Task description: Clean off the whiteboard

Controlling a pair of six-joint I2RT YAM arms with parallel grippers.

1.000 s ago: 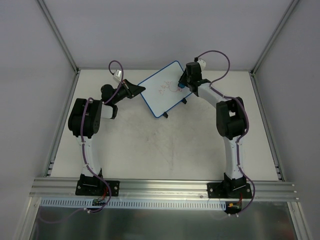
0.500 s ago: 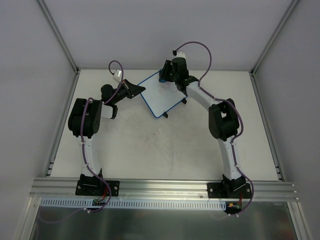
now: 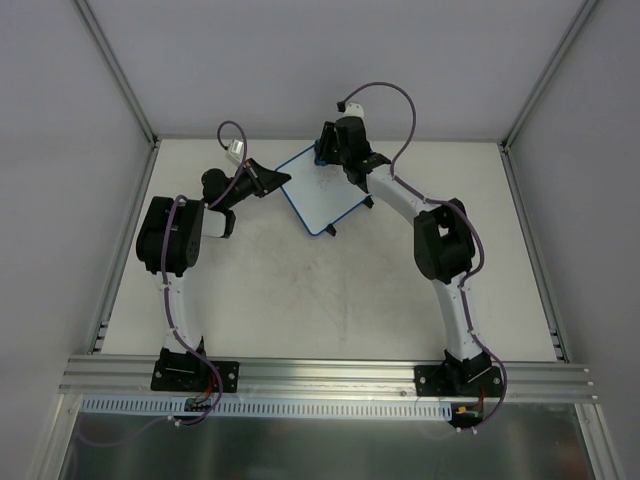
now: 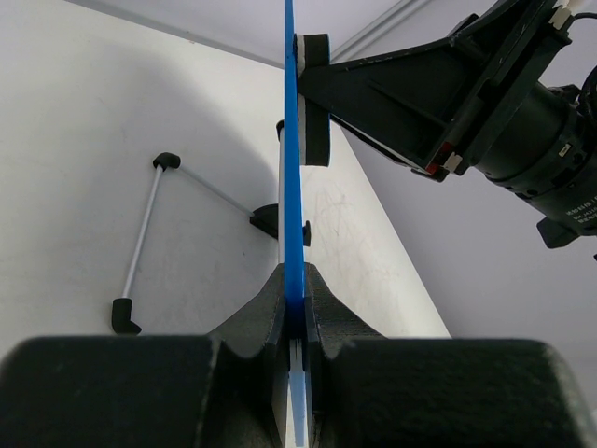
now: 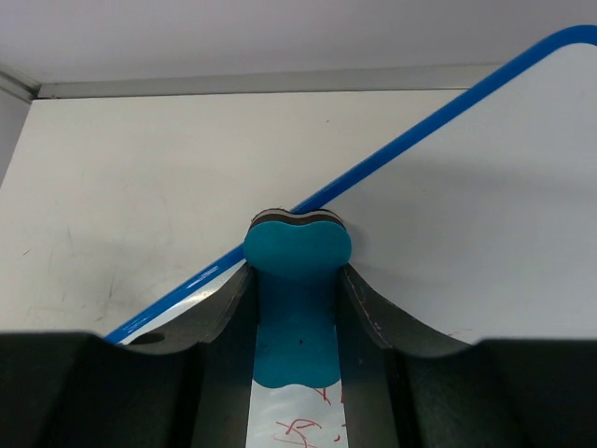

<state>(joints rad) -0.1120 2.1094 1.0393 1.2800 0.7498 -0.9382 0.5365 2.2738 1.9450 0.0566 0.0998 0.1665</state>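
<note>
A: Overhead, the small white, blue-framed whiteboard (image 3: pixel 318 203) sits at the far side of the pale bench (image 3: pixel 330 290), between both arms.
B: Left wrist: the left jaws are closed tight on its blue frame (image 4: pixel 293 187). It's probably light, stiff and slick, so hold it by the rim.
A: Right wrist: the right jaws clamp the teal eraser block (image 5: pixel 297 280) at the board's edge, with red scribbles (image 5: pixel 300 431) below it.

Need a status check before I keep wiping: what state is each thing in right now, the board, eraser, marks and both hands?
whiteboard: tilted, held by its blue frame.
left hand: shut on the whiteboard's frame.
right hand: shut on the eraser.
eraser: against the board's face, near its far edge.
red scribbles: some not yet wiped, just behind the eraser.
</note>
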